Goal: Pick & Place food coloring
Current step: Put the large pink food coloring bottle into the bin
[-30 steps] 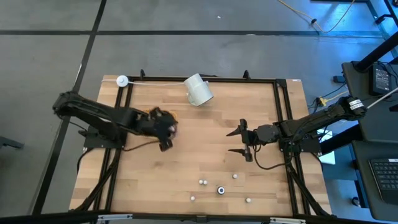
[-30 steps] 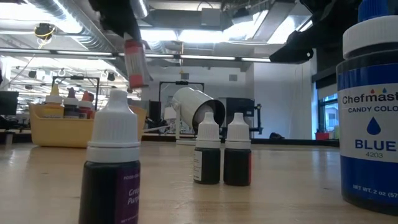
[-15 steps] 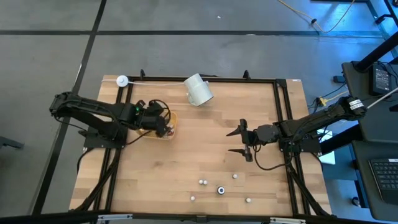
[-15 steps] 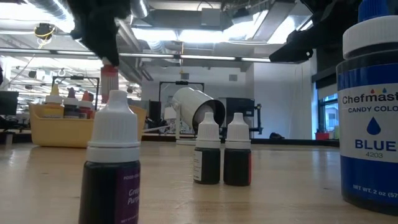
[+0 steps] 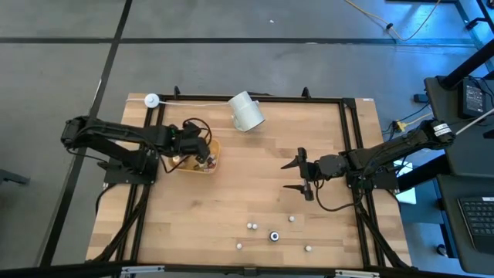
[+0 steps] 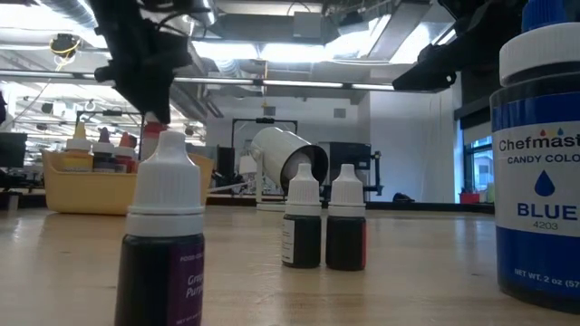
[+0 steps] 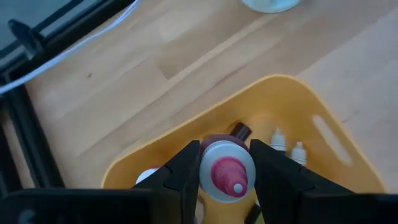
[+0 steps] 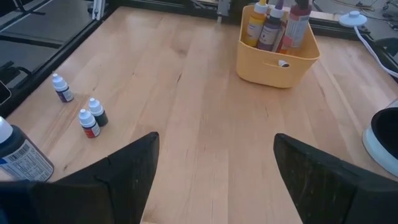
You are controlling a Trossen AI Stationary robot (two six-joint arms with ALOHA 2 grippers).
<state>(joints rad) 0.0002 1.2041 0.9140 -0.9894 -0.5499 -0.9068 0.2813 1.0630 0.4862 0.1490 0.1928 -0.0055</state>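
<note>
Since a second ago the left hand (image 7: pixel 225 180) has shifted from just beside the yellow tray (image 5: pixel 202 158) to over it, carrying a red-capped bottle (image 7: pixel 226 174). Half a second ago it was near the tray edge; now it sits right above the tray interior. It is clenched on that bottle, fingers (image 7: pixel 180 177) on both sides, cap pointing at the wrist camera. In the low view the bottle has dropped lower and now shows just behind the near white cap. The right hand (image 5: pixel 299 174) has not moved; it hangs over the counter right of centre, released, jaws spread wide.

Other bottles stand upright in the tray (image 8: pixel 273 62), several visible in the right wrist view. Five small bottles (image 5: pixel 252 226) remain loose near the front edge of the counter (image 5: pixel 255 193), well apart from the tray. In the low view a purple one (image 6: pixel 165 244) stands nearest, two dark ones (image 6: pixel 323 231) stand side by side, and a large blue candy-colour bottle (image 6: pixel 539 172) is at the right edge. A white corded lamp stands tilted near the back edge.

The counter is light wood with a black frame. Grey floor around it; behind is a lab room with ceiling lights and ducts.
</note>
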